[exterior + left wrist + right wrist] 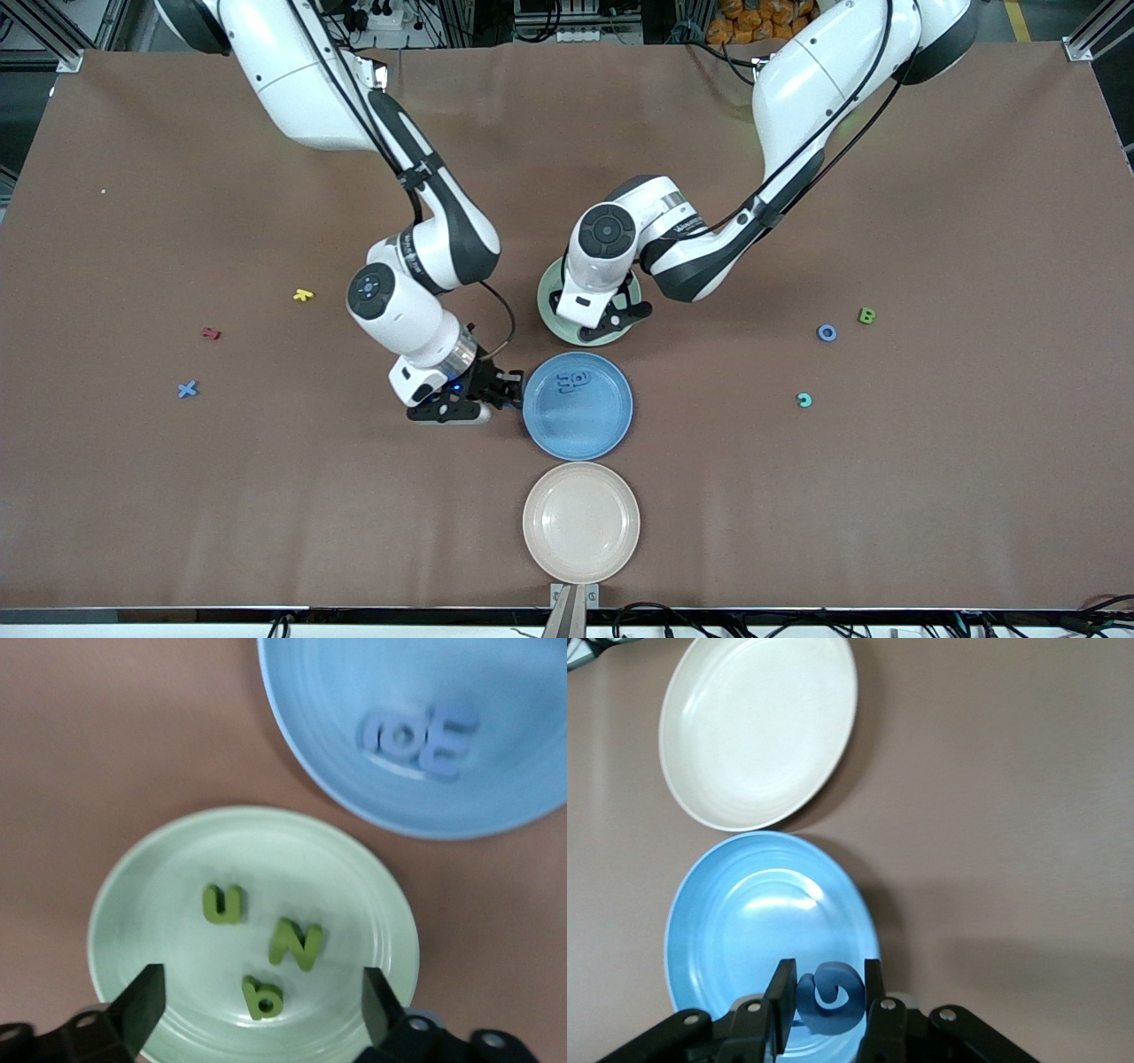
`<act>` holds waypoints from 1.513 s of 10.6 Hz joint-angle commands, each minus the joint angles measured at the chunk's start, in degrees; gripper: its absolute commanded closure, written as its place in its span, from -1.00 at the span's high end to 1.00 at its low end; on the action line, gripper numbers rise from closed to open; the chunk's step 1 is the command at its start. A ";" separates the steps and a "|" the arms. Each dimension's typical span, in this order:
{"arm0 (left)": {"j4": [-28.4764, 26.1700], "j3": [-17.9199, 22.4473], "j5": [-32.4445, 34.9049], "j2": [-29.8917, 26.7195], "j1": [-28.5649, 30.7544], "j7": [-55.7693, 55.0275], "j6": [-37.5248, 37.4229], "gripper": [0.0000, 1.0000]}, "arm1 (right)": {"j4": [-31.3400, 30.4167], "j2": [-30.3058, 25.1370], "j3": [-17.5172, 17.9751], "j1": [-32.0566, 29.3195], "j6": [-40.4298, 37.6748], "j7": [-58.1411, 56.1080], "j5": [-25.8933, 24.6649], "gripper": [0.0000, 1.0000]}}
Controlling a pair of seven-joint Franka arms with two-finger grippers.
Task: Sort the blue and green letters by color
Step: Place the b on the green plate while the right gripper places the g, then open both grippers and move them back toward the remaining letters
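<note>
Your right gripper (824, 1001) was clamped on a blue letter (829, 995), a curled piece, and hung over the rim of the blue plate (611, 425) at the edge toward the right arm's end of the table. Your left gripper (261, 1005) stood with its jaws spread wide and empty over the green plate (142, 877), which lay just beside the blue plate, farther from the front camera. Three green letters (266, 948) lay loose in the green plate; three blue letters (574, 382) lay side by side in the blue plate.

The risk sat with the right gripper: it was over the rim, not the well. Had you let go there, I judge the piece could have struck the edge and bounced onto the table (797, 496).

Away from the blue plate, toward the left arm's end, a green B (866, 315), a blue O (827, 332) and a teal letter (804, 400) waited; toward the right arm's end lay a blue X (187, 389). The teal one could have been misjudged for either colour.
</note>
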 commanded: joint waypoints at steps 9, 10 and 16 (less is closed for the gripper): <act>-9.93 -7.00 -0.78 -15.26 27.36 37.56 -11.39 1.00 | 4.34 4.49 -0.55 7.24 3.37 -0.75 1.36 1.00; -11.68 -10.60 -0.69 -15.26 32.63 40.03 -11.31 1.00 | 4.34 4.40 -0.55 6.97 3.20 -0.75 0.84 1.00; -22.92 -18.28 0.01 -16.14 52.44 56.04 -6.31 1.00 | -4.50 -1.55 -0.64 -2.58 0.65 -9.41 -2.59 1.00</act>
